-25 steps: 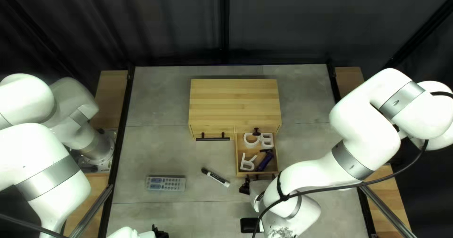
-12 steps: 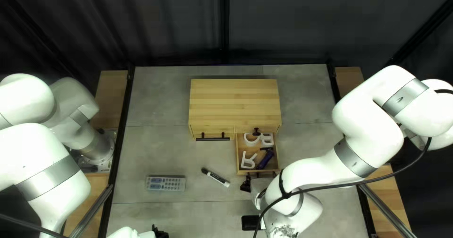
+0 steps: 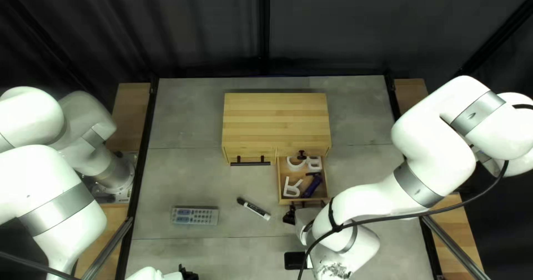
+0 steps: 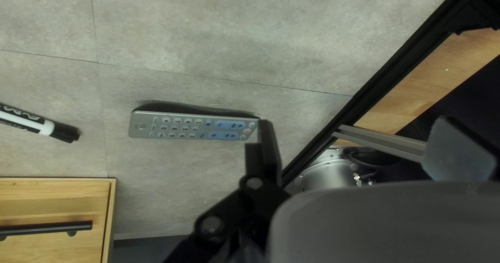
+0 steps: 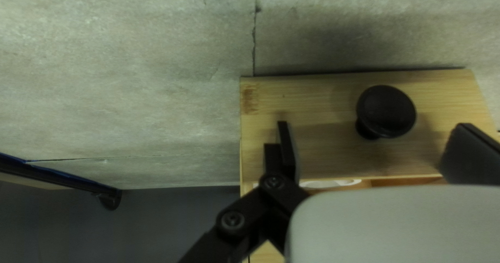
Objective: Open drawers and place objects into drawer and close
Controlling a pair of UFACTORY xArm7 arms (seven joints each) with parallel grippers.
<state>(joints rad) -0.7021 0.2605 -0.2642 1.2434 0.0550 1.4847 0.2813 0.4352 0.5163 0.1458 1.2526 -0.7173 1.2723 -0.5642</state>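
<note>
Right gripper (image 5: 374, 132) open, its fingers spread to either side of the round knob (image 5: 386, 112) on the open drawer (image 3: 284, 201), with no grip on it; the placement centres the gripper on the drawer front, presumably so that a push there would slide it straight into the cabinet (image 3: 276, 119). The white letters (image 3: 286, 188) and a dark blue tool (image 3: 313, 185) lie inside, low enough, it seems, to pass under the frame, though the tool could catch if it shifted. Closing is the likely step. Left gripper (image 4: 354, 122) open and empty, probably held aside to leave the drawer's path free. The remote (image 3: 194, 215) and marker (image 3: 255, 209) lie on the counter (image 3: 222, 258), perhaps intended for the closed drawer (image 4: 52, 205), whose bar handle (image 4: 47, 226) offers a long hold.
</note>
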